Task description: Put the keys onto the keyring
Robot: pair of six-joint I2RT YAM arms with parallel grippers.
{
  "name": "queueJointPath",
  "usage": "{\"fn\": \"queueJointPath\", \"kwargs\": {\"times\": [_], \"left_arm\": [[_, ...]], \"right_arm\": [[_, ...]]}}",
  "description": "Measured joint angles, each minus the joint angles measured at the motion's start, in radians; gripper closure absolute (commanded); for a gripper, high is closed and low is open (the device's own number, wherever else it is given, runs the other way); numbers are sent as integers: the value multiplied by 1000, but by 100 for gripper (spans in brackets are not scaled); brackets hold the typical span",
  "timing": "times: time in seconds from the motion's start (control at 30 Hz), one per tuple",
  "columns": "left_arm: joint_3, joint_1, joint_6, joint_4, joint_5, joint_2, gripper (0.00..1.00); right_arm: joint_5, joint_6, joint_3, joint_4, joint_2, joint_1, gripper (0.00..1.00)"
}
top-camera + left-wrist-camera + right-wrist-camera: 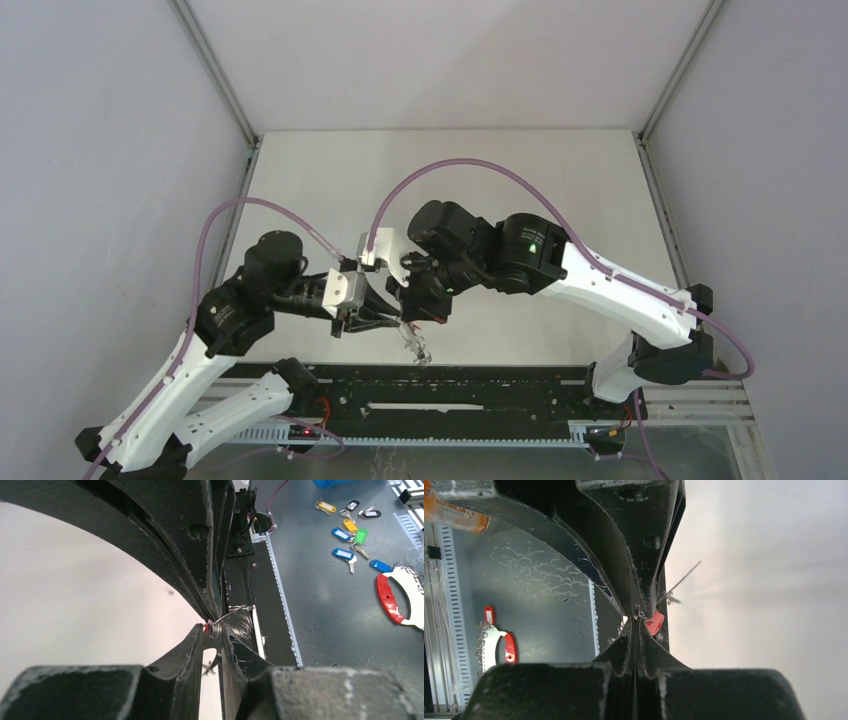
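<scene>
Your right gripper (636, 625) is clamped fully shut on the keyring (637, 612), likely steadying it above the near edge of the table (520, 170) so the red key (655, 623) touching it can thread on; your left gripper (212, 634) meets it tip to tip, nearly closed, its hold unclear

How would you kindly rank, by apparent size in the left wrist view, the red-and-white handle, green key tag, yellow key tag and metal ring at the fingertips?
1. red-and-white handle, clearly largest.
2. green key tag and yellow key tag: alike, yellow farther off; unranked.
3. metal ring, smallest, despite being nearest the camera.
</scene>
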Motion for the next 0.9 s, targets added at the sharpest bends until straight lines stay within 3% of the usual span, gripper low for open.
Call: {"fn": "queueJointPath", "kwargs": {"times": [0.27,0.47,0.57,0.73,0.83,0.9], "left_arm": [[0,-1,0,5,-4,0,98],[-16,-2,1,18,-6,-6,100],[-16,-2,8,12,-6,-11,100],[-18,-8,19,-21,-12,-20,100],[-34,-10,7,13,-10,-37,100],[-47,-10,-11,45,-6,-50,100]], "right_arm": [[-2,1,2,0,0,1,100],[-4,5,2,-5,2,2,100],[-9,9,-13,12,-3,4,86],[-57,52,-182,172,-86,0,65],[-95,96,-308,298,-174,-17,38],[-120,128,-401,391,-259,-33,25]]}}
